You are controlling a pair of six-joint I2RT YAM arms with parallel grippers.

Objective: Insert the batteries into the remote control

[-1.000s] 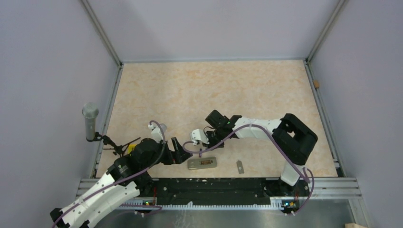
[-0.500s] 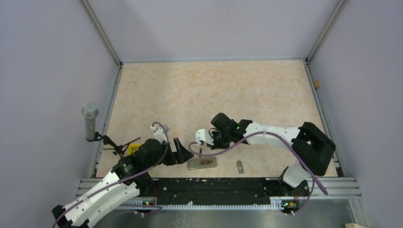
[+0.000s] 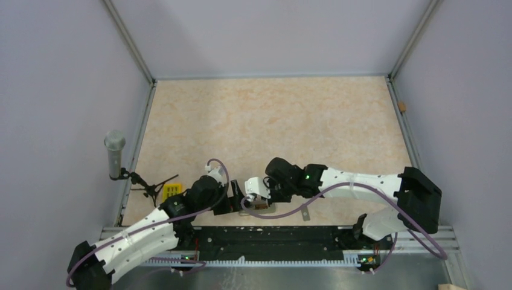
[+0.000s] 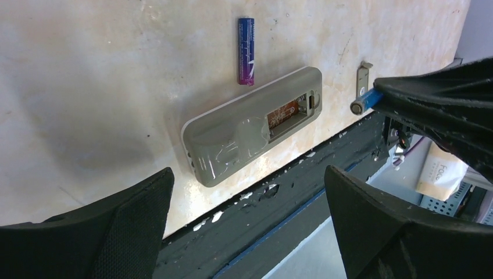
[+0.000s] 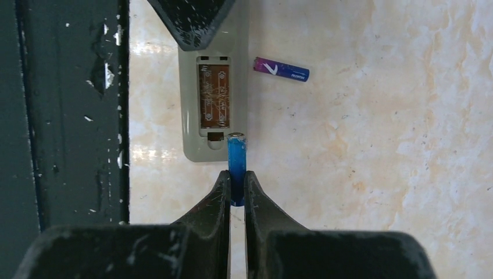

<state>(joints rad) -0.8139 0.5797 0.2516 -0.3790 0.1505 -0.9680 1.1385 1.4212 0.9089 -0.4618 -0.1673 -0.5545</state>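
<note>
The remote control [image 4: 232, 139] lies grey back up by the table's front edge, its battery compartment [image 4: 288, 113] open and empty. In the right wrist view the remote [image 5: 212, 148] is just ahead of my fingers. My right gripper [image 5: 235, 180] is shut on one blue battery [image 5: 236, 160], held just above the remote's compartment end; the battery also shows in the left wrist view [image 4: 363, 102]. The other battery [image 4: 246, 42] lies loose on the table beside the remote, also in the right wrist view [image 5: 281, 69]. My left gripper [image 4: 249, 171] is open, its jaws astride the remote's other end. In the top view both grippers [image 3: 232, 196] [image 3: 256, 190] crowd over the remote.
The small grey cover piece [image 3: 305, 212] lies right of the remote, also seen in the left wrist view [image 4: 362, 75]. A yellow block [image 3: 171, 191] and a microphone on a stand [image 3: 114, 154] are at the left. The black front rail [image 3: 272, 235] runs just below the remote.
My right gripper has come up and toward the front edge with the battery, to over the remote. My left arm has come down to the remote.
</note>
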